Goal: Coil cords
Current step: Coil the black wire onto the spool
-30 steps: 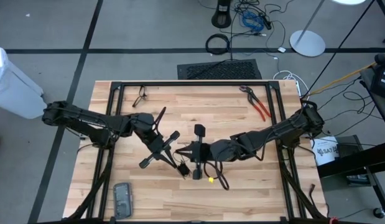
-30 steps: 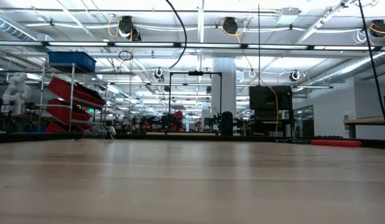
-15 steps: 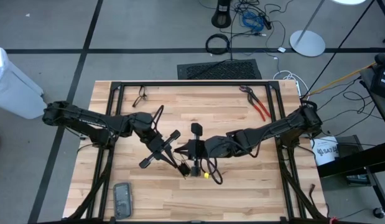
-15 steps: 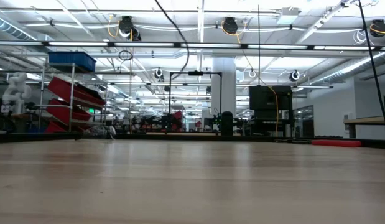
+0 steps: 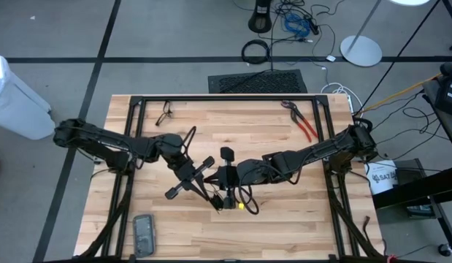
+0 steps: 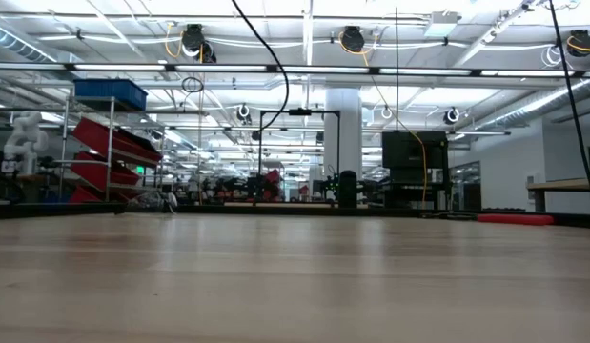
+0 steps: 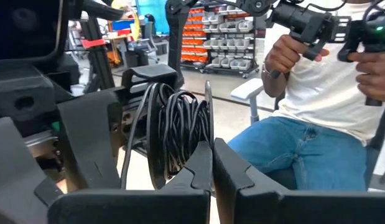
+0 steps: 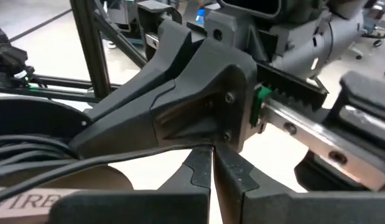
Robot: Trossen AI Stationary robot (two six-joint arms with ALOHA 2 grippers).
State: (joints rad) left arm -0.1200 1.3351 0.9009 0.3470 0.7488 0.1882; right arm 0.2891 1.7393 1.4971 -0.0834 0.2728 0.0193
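Both grippers meet at table centre. Left gripper (image 7: 212, 163) fingers together beside the coiled cord (image 7: 176, 127); right gripper (image 8: 213, 167) apparently pinches a cord strand. Risk: loops springing loose if either pinch slips.

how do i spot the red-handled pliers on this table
Start at the wooden table seen from above and go to its far right corner, beside the black frame rail. The red-handled pliers lie there alone, clear of both arms; nothing else on the table has red grips.
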